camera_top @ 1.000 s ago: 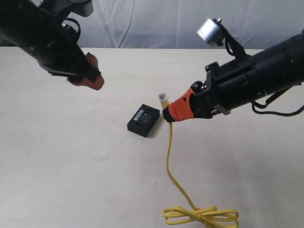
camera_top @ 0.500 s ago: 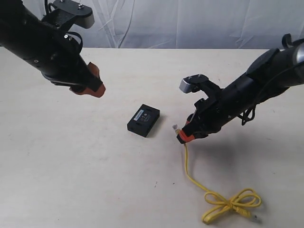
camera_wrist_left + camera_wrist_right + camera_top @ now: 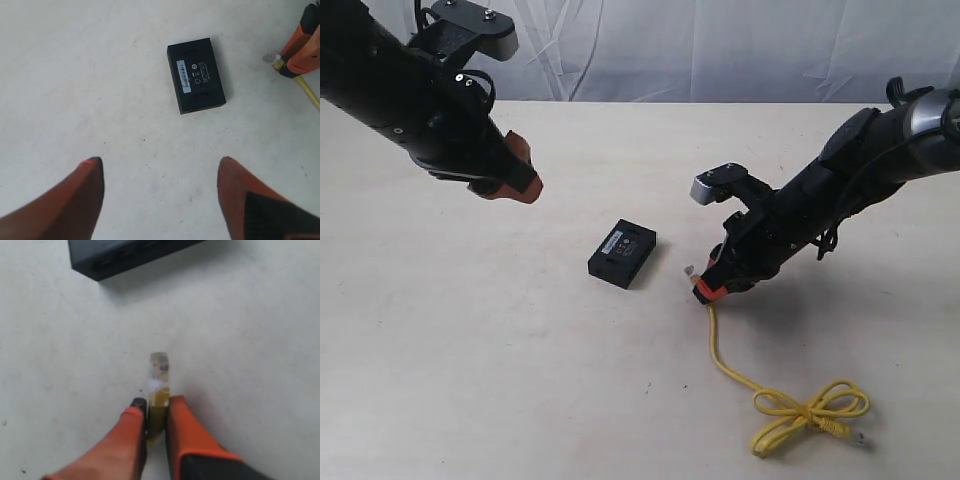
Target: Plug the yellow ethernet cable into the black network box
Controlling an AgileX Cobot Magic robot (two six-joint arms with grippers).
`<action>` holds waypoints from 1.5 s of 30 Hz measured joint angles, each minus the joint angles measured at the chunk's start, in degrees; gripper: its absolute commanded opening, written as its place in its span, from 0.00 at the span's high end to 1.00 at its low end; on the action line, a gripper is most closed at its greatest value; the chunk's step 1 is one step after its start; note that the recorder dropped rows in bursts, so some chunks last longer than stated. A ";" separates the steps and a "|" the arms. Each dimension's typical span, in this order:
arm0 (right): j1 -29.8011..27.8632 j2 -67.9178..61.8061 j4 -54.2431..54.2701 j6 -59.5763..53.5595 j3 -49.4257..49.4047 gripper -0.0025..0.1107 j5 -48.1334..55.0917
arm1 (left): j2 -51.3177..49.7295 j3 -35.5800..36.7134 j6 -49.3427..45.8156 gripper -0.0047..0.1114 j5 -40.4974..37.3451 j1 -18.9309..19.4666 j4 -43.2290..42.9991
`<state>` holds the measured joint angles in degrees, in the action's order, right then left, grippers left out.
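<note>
The black network box (image 3: pixel 622 253) lies flat mid-table, its pale label up; it also shows as the box (image 3: pixel 196 75) and the box (image 3: pixel 120 255). My right gripper (image 3: pixel 706 287) is shut on the yellow ethernet cable (image 3: pixel 725 360) just behind its clear plug (image 3: pixel 159 365), low over the table, a short way right of the box and apart from it. The cable trails to a looped bundle (image 3: pixel 812 413) at the front right. The right gripper (image 3: pixel 156 407) points the plug toward the box's side. My left gripper (image 3: pixel 515 175) hangs open and empty above the table left of the box; so the left gripper (image 3: pixel 160 167) appears.
The pale tabletop (image 3: pixel 470 350) stretches around the box. A white cloth backdrop (image 3: pixel 670 50) runs along the far edge. The free second plug (image 3: pixel 855 438) lies beside the bundle near the front edge.
My right gripper has come down with the cable from a raised, near-camera pose to low beside the box, then crept slightly closer. The bundle shifted right. The left arm barely moved.
</note>
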<state>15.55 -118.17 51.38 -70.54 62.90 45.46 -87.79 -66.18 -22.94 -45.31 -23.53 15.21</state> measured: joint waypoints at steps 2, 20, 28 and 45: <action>0.00 0.00 -0.24 0.00 0.00 0.55 -0.28 | 0.00 0.00 0.00 0.43 0.00 0.00 0.00; 0.11 10.55 -15.43 23.06 3.74 0.52 0.50 | 0.00 0.00 0.00 0.43 0.00 0.00 0.00; 8.63 16.86 -30.90 50.27 4.64 0.54 3.39 | 0.00 0.00 0.00 0.43 -0.12 0.00 0.00; 15.09 9.26 -37.44 71.93 4.64 0.54 -0.36 | 0.00 0.00 0.00 0.43 -0.26 0.00 0.47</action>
<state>30.65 -108.91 13.94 1.40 67.54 45.10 -87.79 -66.18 -22.94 -45.57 -23.53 15.68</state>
